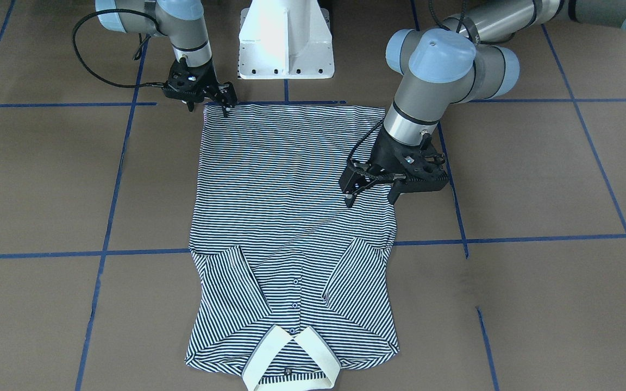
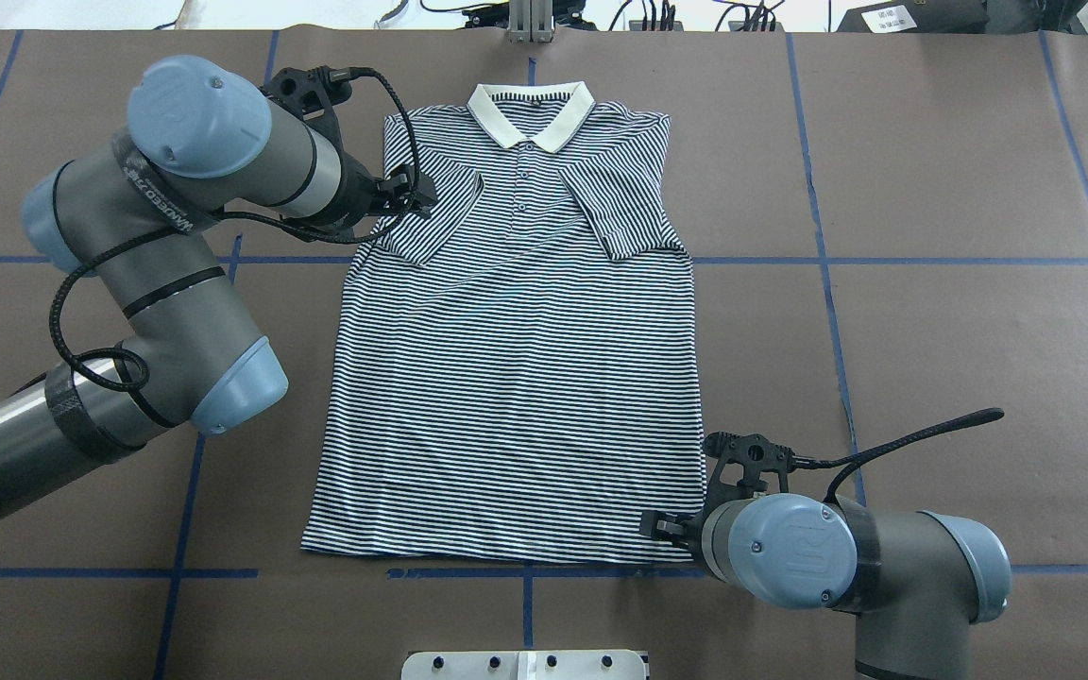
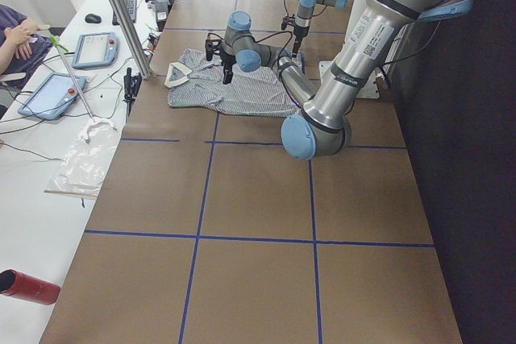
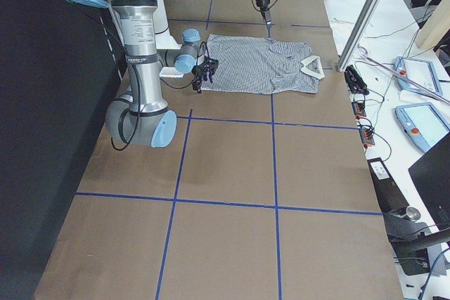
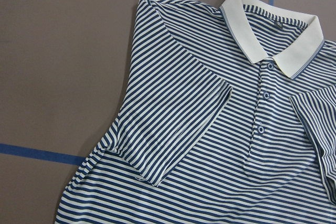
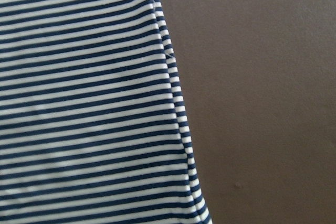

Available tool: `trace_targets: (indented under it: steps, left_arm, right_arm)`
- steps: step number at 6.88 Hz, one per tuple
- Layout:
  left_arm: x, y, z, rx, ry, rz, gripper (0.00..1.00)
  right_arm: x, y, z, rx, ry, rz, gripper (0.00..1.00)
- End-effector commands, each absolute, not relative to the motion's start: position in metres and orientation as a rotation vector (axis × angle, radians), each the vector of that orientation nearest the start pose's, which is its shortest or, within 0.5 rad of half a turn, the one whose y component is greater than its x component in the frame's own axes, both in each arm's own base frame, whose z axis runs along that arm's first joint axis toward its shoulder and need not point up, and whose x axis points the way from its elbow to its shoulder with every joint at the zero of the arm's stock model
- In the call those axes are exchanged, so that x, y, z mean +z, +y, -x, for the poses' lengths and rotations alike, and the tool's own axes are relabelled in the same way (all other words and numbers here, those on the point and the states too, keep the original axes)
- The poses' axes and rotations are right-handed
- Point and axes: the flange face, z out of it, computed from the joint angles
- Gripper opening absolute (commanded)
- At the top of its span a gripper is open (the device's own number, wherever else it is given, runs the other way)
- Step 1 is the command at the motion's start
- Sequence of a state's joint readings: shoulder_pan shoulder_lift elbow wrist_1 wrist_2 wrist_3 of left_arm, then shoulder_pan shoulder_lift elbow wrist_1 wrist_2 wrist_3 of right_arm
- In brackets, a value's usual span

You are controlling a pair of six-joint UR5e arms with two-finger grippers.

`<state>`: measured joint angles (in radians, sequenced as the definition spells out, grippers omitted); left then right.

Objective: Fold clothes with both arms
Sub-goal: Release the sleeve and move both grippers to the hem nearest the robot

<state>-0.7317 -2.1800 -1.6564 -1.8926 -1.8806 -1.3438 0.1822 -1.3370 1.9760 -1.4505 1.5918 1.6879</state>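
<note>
The striped polo shirt (image 1: 291, 179) lies flat on the brown table, front up. Its cream collar (image 2: 530, 109) points away from the robot and both short sleeves are folded in over the chest. My left gripper (image 1: 370, 201) is open and empty. It hovers over the shirt's side edge just below the folded sleeve (image 2: 421, 222). My right gripper (image 1: 208, 108) is low at the hem corner, with its fingers apart on either side of the corner. The right wrist view shows only the shirt's side seam (image 6: 173, 93) against bare table. The left wrist view shows the collar (image 5: 273, 45) and buttons.
The white pedestal base (image 1: 286, 43) stands just behind the hem. Blue tape lines (image 1: 101, 252) grid the brown table. A side desk with tablets (image 3: 97, 47) and cables runs along the table's far edge, where a person (image 3: 16, 34) sits. A red cylinder (image 3: 28, 286) lies there.
</note>
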Motion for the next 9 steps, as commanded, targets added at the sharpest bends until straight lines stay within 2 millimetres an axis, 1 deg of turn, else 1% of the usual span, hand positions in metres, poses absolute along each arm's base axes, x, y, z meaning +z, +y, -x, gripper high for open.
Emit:
trace_targets:
  steps: [1, 2, 4, 5, 8, 9]
  left_arm:
    - [0.226, -0.529, -0.435, -0.300, 1.028, -0.215, 1.00]
    - [0.226, -0.529, -0.435, -0.300, 1.030, -0.216, 1.00]
    - [0.227, -0.529, -0.435, -0.300, 1.028, -0.215, 1.00]
    - [0.227, -0.529, -0.435, -0.300, 1.028, -0.215, 1.00]
    - [0.226, -0.529, -0.435, -0.301, 1.029, -0.217, 1.00]
    - [0.226, -0.529, -0.435, -0.301, 1.029, -0.217, 1.00]
  right_arm:
    - [0.348, -0.228, 0.524, 0.271, -0.758, 0.000, 0.95]
    - [0.347, -0.227, 0.523, 0.269, -0.759, 0.003, 0.83]
    - [0.342, -0.225, 0.522, 0.260, -0.772, 0.028, 0.47]
    - [0.342, -0.225, 0.521, 0.258, -0.772, 0.035, 0.33]
    - [0.341, -0.225, 0.520, 0.257, -0.774, 0.038, 0.10]
    - [0.333, -0.224, 0.516, 0.256, -0.790, 0.036, 0.09]
